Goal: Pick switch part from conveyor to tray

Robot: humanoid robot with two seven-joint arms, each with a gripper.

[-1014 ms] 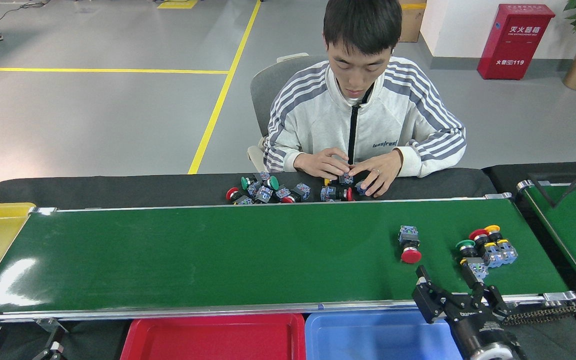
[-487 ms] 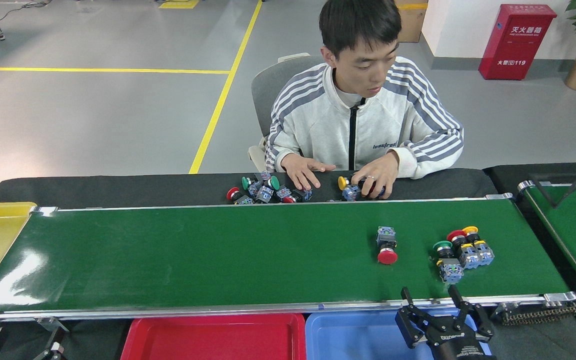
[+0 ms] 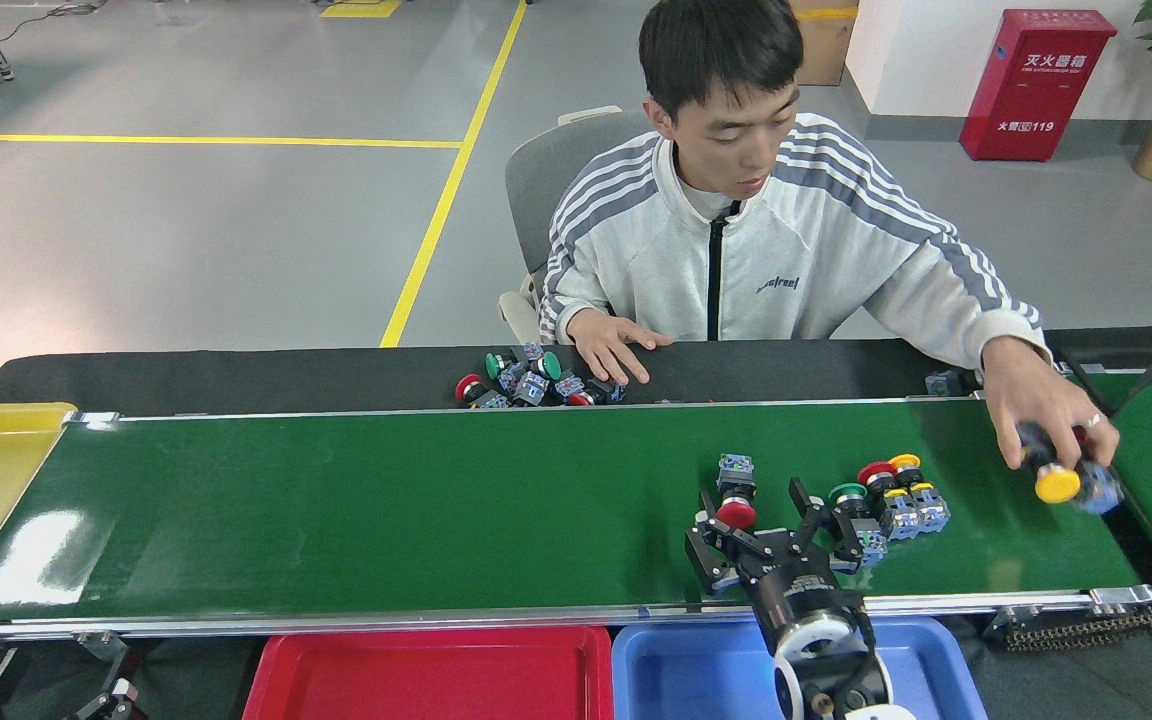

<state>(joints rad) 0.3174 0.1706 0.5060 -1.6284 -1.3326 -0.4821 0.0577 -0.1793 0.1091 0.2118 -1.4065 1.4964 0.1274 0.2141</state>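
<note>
Our right gripper (image 3: 751,510) hangs over the conveyor (image 3: 386,510) near its front rail, toward the right end, jaws spread wide with the red-capped switch part (image 3: 733,495) between the fingers; we cannot tell whether they touch it. Just to its right lies a cluster of switch parts (image 3: 891,497). The red tray (image 3: 436,675) sits below the front rail, beside the blue tray (image 3: 696,672). A person's hand (image 3: 1051,420) holds a yellow-capped switch (image 3: 1056,483) at the belt's right end. Our left gripper is partly in view.

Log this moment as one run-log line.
right gripper: open, around red switch on conveyor | left gripper: partly in view, open | red tray: empty | person's hand: placing yellow switch
</note>
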